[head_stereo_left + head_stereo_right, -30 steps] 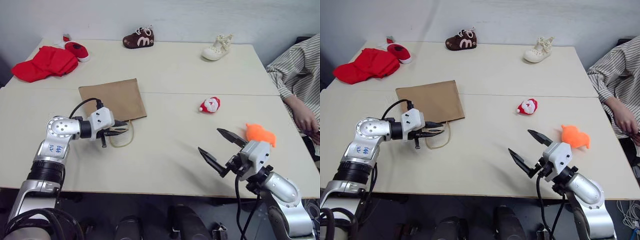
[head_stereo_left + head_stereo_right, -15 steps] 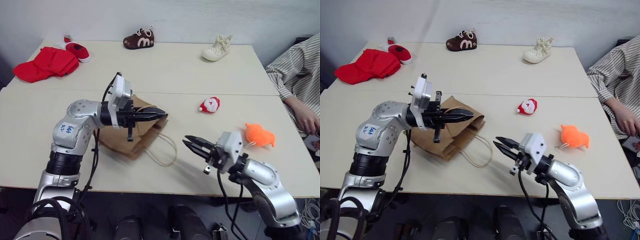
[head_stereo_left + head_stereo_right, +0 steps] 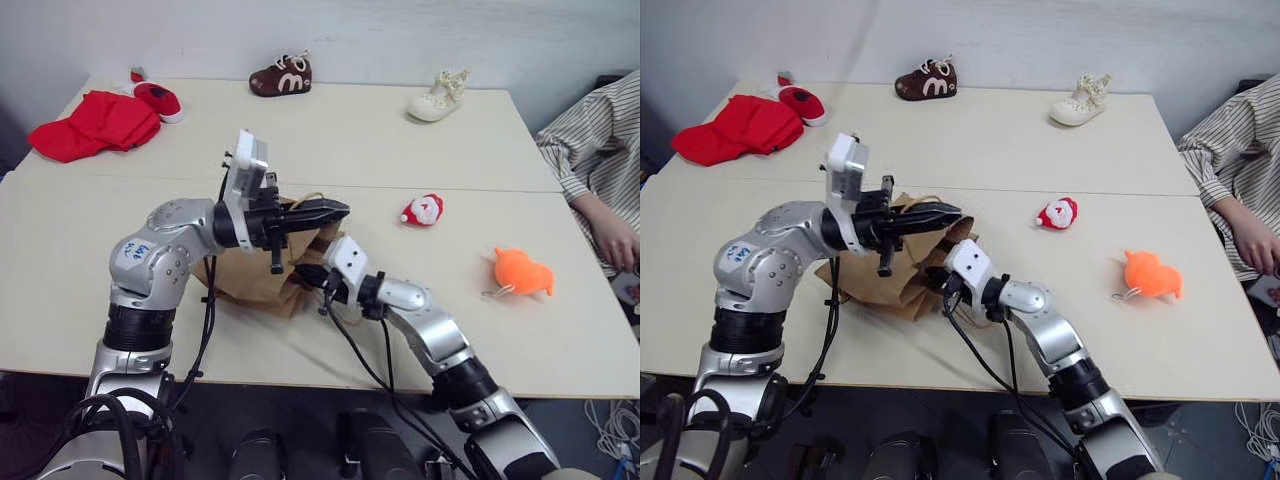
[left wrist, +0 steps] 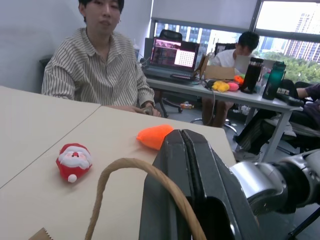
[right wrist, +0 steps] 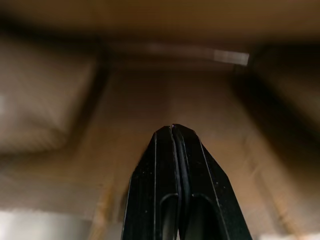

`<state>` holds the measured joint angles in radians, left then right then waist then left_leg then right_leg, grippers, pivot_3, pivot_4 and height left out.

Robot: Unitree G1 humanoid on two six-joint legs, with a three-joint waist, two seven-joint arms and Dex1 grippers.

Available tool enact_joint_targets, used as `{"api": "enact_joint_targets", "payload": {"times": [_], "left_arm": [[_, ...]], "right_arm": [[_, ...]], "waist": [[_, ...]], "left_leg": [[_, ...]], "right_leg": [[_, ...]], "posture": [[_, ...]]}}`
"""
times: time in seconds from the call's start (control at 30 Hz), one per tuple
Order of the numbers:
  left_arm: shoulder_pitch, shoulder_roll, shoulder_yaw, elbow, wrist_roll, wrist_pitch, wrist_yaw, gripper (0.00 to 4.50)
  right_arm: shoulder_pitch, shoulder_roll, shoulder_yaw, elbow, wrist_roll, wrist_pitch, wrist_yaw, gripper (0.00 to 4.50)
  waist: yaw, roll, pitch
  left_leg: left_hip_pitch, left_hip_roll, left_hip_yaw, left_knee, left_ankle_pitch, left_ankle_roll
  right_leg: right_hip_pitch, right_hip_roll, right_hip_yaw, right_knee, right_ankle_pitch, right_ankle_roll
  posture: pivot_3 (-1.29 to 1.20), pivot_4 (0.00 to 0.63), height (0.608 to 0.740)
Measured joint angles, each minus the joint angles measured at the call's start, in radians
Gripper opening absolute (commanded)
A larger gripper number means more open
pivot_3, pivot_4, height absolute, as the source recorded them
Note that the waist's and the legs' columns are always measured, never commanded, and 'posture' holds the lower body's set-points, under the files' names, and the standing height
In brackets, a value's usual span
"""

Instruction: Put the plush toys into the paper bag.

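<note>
Left eye view showed the paper bag point(image 3: 262, 270) lying crumpled near the middle of the table point(image 3: 420, 150), its mouth lifted toward the robot's right. The left gripper point(image 3: 340, 209) hung above the bag's mouth, pointing to the robot's right, its black fingers pressed together. In the left wrist view a tan cord handle point(image 4: 131, 185) looped up against those closed fingers point(image 4: 200, 185); whether the cord was pinched between them could not be told. The right gripper point(image 3: 303, 274) reached into the bag's mouth from the robot's right. In the right wrist view its fingers point(image 5: 175, 190) were closed together with nothing between them, brown paper all around.

Both plush toys lay on the table outside the bag. The Santa toy point(image 3: 422, 210) sat to the right of the bag, apart from it. The orange toy point(image 3: 522, 272) lay farther right, nearer the table's front edge.

Along the far side stood a brown baby shoe point(image 3: 280, 76), a cream baby shoe point(image 3: 436, 98), a red shoe point(image 3: 152, 96), and a red cloth point(image 3: 92, 124) in the far left corner. A person in a striped shirt point(image 3: 592, 160) sat at the table's right side.
</note>
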<state>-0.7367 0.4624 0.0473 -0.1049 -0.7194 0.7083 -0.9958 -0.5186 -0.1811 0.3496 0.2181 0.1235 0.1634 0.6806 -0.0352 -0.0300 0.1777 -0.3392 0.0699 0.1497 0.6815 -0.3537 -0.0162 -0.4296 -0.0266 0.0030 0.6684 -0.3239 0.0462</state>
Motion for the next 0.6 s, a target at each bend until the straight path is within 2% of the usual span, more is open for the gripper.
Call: {"api": "enact_joint_targets", "payload": {"times": [0.17,0.37,0.6], "left_arm": [[-0.011,0.053,0.043,0.009,-0.04,0.039,-0.01,0.0],[-0.14,0.099,0.202,0.169,-0.13,0.106,0.038,0.0],[-0.141,0.099,0.189,0.232,-0.131,0.128,0.038,0.0]], "right_arm": [[-0.045,0.011,0.021,0.097,-0.053,-0.066,0.031,0.04],[-0.022,-0.017,0.026,0.009,-0.055,0.044,0.07,0.04],[0.033,-0.034,0.009,-0.098,-0.043,0.132,0.077,0.04]], "waist": [[-0.011,0.0,0.0],[-0.02,0.0,0.0],[-0.019,0.0,0.0]], "left_leg": [[0.0,0.001,0.0,0.0,0.0,0.0],[0.0,0.001,-0.001,-0.001,0.0,-0.001],[0.0,0.0,-0.001,0.0,0.0,-0.001]], "right_leg": [[0.0,0.0,0.0,0.001,0.0,0.0],[0.0,0.0,-0.001,0.0,0.0,0.0],[0.0,0.0,-0.001,0.0,0.0,0.0]], "posture": [[0.0,0.15,0.74],[0.0,0.15,0.74],[0.0,0.15,0.74]]}}
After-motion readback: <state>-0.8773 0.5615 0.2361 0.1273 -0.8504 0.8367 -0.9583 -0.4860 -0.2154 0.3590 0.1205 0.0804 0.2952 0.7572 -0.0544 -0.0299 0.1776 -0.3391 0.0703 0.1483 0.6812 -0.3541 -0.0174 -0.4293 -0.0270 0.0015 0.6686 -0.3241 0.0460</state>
